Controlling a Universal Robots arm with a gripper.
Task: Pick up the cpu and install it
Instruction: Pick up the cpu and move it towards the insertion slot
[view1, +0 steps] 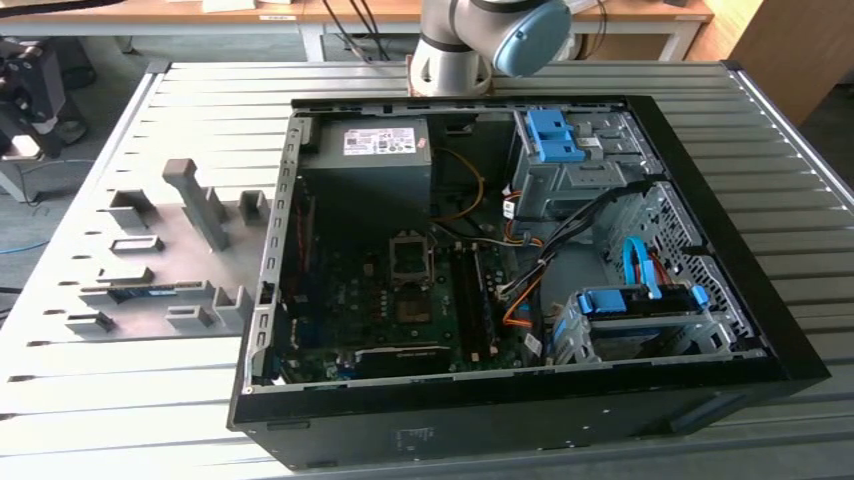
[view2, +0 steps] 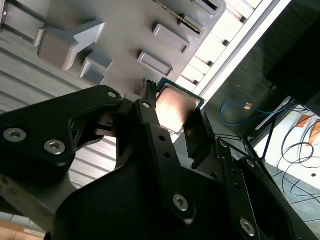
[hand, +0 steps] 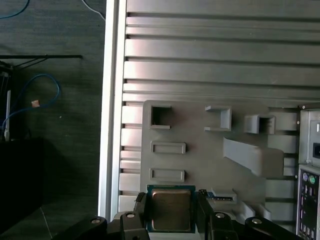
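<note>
Pincer (hand: 170, 216) clamped on cpu (hand: 170, 207), at grey tray (hand: 210, 165)

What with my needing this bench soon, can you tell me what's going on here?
A robot arm is working on the cpu. In both wrist views its gripper has its fingers closed against two opposite edges of the chip, over the grey parts tray. The chip has left the tray. In the exterior view, the computer case lies open next to the tray, with its motherboard exposed.
</note>
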